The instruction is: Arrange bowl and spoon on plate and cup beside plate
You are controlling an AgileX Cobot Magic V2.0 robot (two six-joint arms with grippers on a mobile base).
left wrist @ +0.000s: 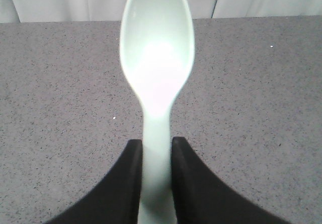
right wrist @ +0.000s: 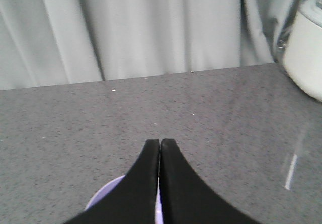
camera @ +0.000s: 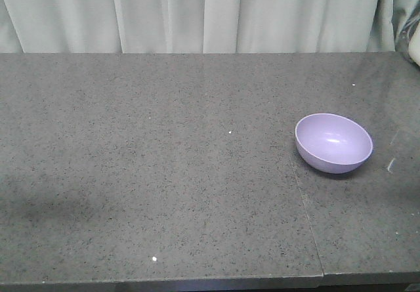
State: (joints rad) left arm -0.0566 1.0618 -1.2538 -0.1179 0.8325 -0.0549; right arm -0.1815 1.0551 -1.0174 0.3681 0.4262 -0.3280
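The lavender bowl [camera: 333, 142] stands upright on the dark speckled table [camera: 164, 174], right of centre. Neither arm shows in the front view. In the left wrist view my left gripper [left wrist: 157, 143] is shut on the handle of the pale mint spoon [left wrist: 157, 58], whose oval head points away over the tabletop. In the right wrist view my right gripper [right wrist: 160, 142] is shut with nothing between its fingers. A sliver of the bowl [right wrist: 108, 196] shows below and behind those fingers, mostly hidden. The plate and the cup are out of view.
A pale curtain [camera: 210, 13] hangs behind the table's far edge. A white rounded object [right wrist: 307, 48] stands at the far right corner. A seam [camera: 305, 213] runs front to back through the tabletop just left of the bowl.
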